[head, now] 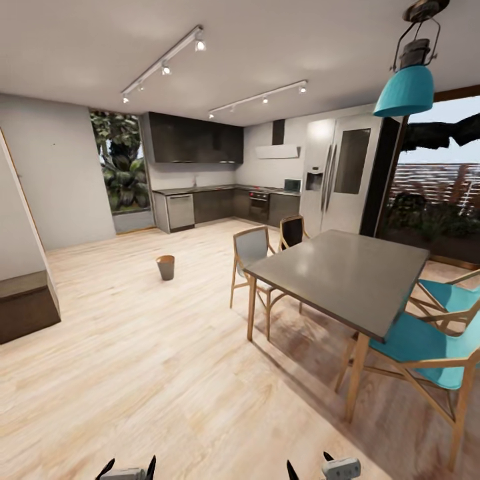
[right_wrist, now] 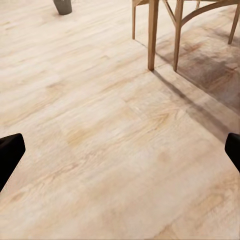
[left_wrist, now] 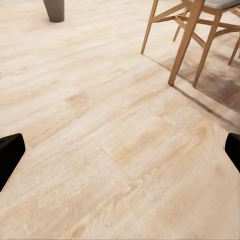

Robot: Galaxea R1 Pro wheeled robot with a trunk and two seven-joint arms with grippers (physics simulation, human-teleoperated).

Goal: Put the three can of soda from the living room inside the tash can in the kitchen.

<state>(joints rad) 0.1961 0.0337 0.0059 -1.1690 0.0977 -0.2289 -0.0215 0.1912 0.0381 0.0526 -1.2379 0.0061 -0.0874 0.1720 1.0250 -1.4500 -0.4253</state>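
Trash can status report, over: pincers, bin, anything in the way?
Left pincer and right pincer open, empty. Round tapered dark grey trash can stands ahead on the pale wood floor. Grey dining table off right.

Ahead of me: pale wood floor (head: 133, 373), grey dining table (head: 343, 273) with turquoise chairs (head: 427, 343), teal pendant lamp (head: 405, 90), dark cabinets (head: 193, 139) on the far white wall, steel fridge (head: 340, 175), window (head: 121, 163) onto foliage, ceiling track lights (head: 163, 65).
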